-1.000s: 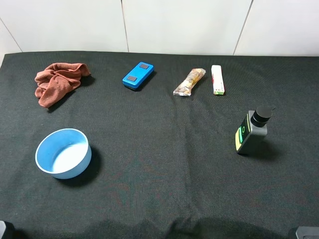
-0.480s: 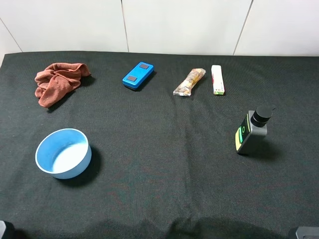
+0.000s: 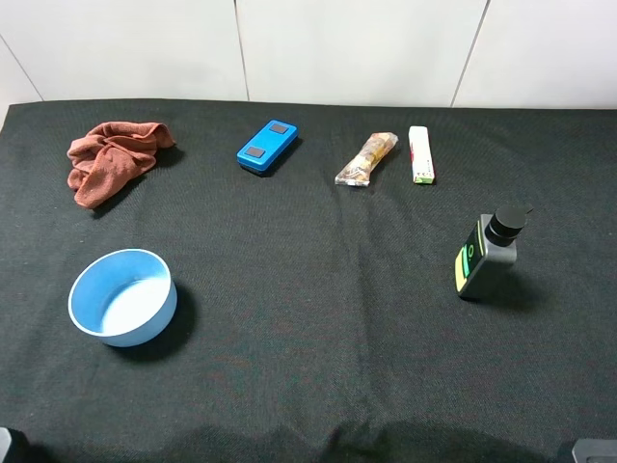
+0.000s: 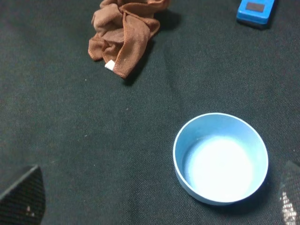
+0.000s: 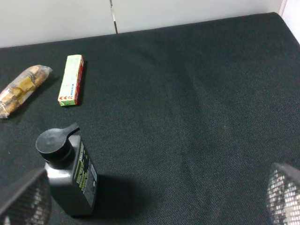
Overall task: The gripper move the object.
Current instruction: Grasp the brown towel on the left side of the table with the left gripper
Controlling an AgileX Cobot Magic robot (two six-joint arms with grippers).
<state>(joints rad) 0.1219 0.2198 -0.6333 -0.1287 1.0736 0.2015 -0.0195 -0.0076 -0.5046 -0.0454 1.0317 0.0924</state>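
Observation:
The object, a rust-red wrinkled cloth (image 3: 111,156), lies at the far left of the black table. In the left wrist view the cloth (image 4: 124,33) shows a small white tag (image 4: 109,65). My left gripper (image 4: 157,199) is open, well short of the cloth and above the table near a blue bowl (image 4: 220,158). Only its fingertips (image 4: 23,197) show, at the frame's corners. My right gripper (image 5: 154,197) is also open, high over the right side, with one of its fingertips (image 5: 283,192) at the frame's edge. Nothing is held.
The blue bowl (image 3: 122,296) stands near the front left. A blue device (image 3: 267,147), a snack wrapper (image 3: 366,159) and a small box (image 3: 420,154) lie along the back. A grey pump bottle (image 3: 487,256) stands at the right. White wall panels rise behind the table.

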